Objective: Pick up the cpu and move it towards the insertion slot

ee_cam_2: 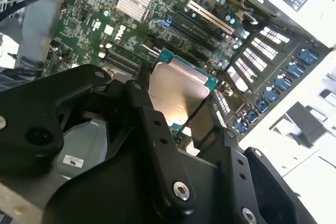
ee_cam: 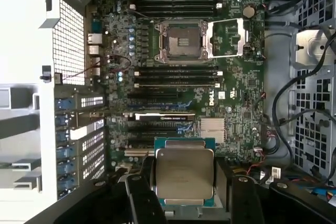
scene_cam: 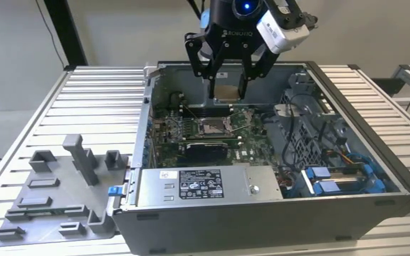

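My gripper [scene_cam: 226,85] hangs over the far part of the open computer case [scene_cam: 376,176], shut on the cpu [scene_cam: 226,92]. In the exterior view the chip's tan-gold face shows between the black fingers [scene_cam: 210,85]. In both wrist views its silvery metal face with a green rim, the cpu [ee_cam: 184,173] [ee_cam_2: 177,94], sits clamped between the fingers [ee_cam: 137,198]. The insertion slot [scene_cam: 213,126] [ee_cam: 181,39] is a silver-framed socket with a brownish centre on the green board [ee_cam: 236,93], its frame swung open beside it. The chip is held above the board, apart from the slot.
A grey plastic tray [scene_cam: 55,197] with upright blocks lies on the slatted table at the exterior view's left of the case. Inside the case are a power supply [scene_cam: 198,186] at the near side, cables [ee_cam: 294,108], blue drive brackets [scene_cam: 344,178] and memory slots [ee_cam: 176,76].
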Controlling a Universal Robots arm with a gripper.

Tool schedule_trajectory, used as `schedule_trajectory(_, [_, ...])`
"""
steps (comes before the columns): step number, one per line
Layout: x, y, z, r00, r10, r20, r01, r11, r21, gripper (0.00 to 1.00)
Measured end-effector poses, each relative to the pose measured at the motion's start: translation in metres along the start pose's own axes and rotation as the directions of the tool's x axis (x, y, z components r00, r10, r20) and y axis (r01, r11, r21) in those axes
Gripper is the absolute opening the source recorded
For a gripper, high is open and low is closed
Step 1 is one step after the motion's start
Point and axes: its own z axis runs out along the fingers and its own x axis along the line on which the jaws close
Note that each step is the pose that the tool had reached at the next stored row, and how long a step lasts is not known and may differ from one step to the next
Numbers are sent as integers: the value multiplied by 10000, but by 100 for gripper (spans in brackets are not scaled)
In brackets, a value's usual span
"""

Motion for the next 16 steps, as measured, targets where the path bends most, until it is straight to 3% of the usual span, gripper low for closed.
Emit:
schedule_trajectory(9, [5, 216, 10, 10000, -1, 1, 1, 10000, -1, 0])
schedule_trajectory(16, [10, 441, 26, 10000, -5, 1, 5, 10000, 0, 0])
